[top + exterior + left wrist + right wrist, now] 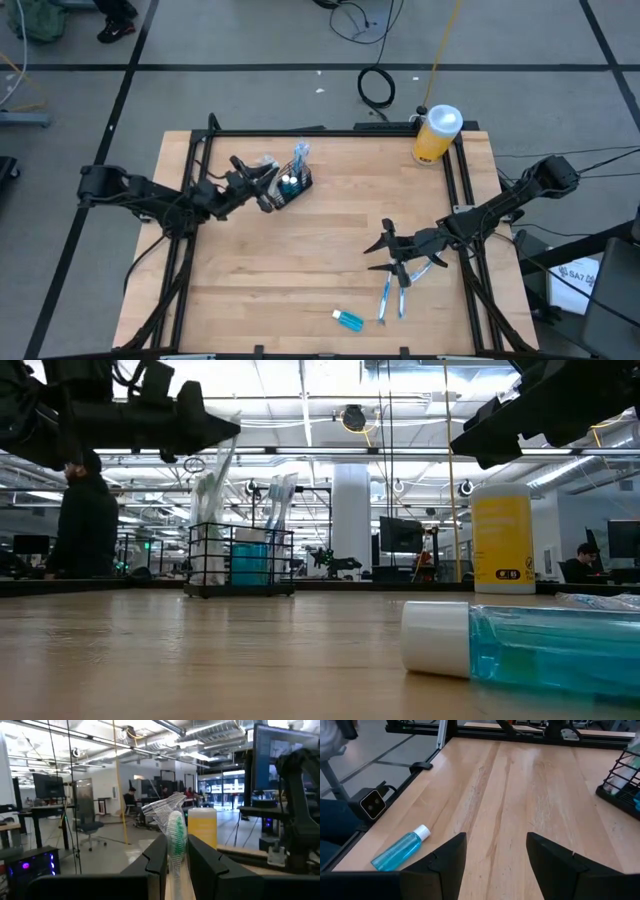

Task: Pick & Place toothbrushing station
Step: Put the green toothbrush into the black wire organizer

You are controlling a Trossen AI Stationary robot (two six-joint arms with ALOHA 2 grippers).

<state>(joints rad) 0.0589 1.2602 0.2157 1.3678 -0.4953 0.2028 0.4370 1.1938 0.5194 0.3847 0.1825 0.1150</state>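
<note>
Step in hand, judged: loading the wire-mesh caddy (293, 184), which stands near the table's (300, 270) far-left corner. Left gripper (268, 190) beside it pinches a wrapped toothbrush (172, 827). Right gripper (384, 253) hovers with fingers spread over three toothbrushes (392, 294) near the front edge. Next: lower brush into caddy.

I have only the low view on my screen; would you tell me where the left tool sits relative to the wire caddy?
Observer: From above, the left tool is right at the caddy, on the side facing its own arm.
Operator: Thank you. Is the right tool carrying anything?
Observer: No. Its wrist view shows the right tool open and empty above bare table.
Operator: What lies near it?
Observer: Loose toothbrushes lie flat beside it, toward the table's front edge.
</note>
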